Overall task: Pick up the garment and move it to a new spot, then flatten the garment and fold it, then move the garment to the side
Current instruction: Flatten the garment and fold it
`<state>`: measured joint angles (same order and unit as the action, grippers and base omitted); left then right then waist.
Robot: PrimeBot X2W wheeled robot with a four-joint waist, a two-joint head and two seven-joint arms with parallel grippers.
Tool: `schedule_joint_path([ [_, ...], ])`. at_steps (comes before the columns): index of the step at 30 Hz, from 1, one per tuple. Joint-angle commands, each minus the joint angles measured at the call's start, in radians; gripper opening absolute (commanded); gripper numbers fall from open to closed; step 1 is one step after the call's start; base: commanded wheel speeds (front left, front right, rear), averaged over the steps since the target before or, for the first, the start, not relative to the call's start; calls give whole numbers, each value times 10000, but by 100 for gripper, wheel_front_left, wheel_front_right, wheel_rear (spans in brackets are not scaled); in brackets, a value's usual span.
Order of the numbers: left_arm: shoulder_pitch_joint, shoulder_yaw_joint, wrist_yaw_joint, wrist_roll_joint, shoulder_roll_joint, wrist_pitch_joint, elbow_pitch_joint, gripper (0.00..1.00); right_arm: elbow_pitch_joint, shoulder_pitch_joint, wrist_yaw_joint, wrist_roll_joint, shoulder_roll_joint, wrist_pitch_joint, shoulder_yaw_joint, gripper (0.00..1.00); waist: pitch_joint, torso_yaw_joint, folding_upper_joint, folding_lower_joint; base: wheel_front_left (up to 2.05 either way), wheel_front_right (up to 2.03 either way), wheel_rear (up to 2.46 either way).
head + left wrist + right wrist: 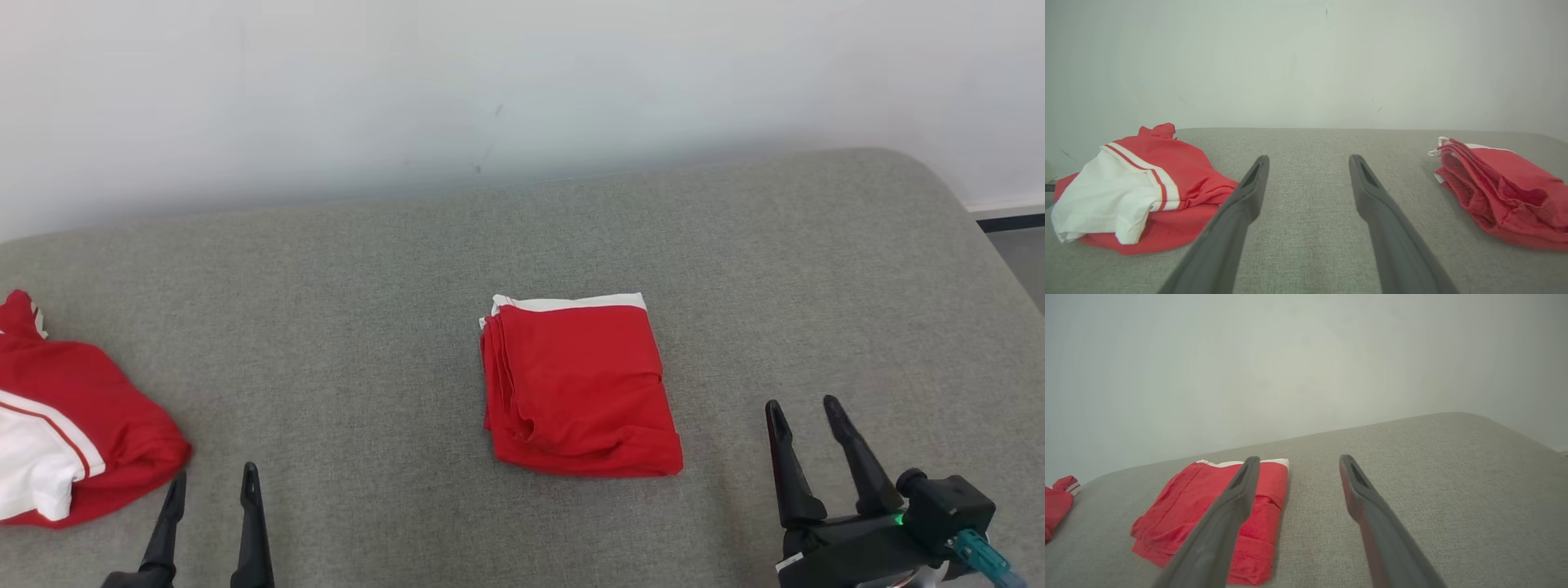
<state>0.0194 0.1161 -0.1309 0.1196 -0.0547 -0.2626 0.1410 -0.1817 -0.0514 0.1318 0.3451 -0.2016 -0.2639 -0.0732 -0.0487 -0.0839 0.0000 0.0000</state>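
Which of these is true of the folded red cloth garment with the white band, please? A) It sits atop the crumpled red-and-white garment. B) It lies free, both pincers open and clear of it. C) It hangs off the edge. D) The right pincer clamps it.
B: the folded red cloth garment lies flat on the grey fabric surface, with the left pincer and right pincer open and off it.

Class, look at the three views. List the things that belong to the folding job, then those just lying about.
Belongs to the job:
- folded red garment, mid-surface
- right gripper, open, clear of it
- left gripper, open

Lying about:
- crumpled red-and-white garment, far left
- grey padded surface
- pale wall
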Motion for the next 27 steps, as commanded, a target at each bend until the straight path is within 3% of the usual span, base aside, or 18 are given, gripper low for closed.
schedule_joint_path([
  [1,145,-4,11,-66,-8,-32,-62,100,14,66,-25,-93,89,-3,44,100,34,-20,0,0,0,0,0],
  [14,422,-183,10,-162,18,-32,-194,100,-357,-148,-25,-383,361,-3,691,100,260,328,0,0,0,0,0],
  [27,185,-363,7,-157,-189,-32,53,100,-553,-8,-25,-497,501,-3,691,100,305,440,0,0,0,0,0],
])
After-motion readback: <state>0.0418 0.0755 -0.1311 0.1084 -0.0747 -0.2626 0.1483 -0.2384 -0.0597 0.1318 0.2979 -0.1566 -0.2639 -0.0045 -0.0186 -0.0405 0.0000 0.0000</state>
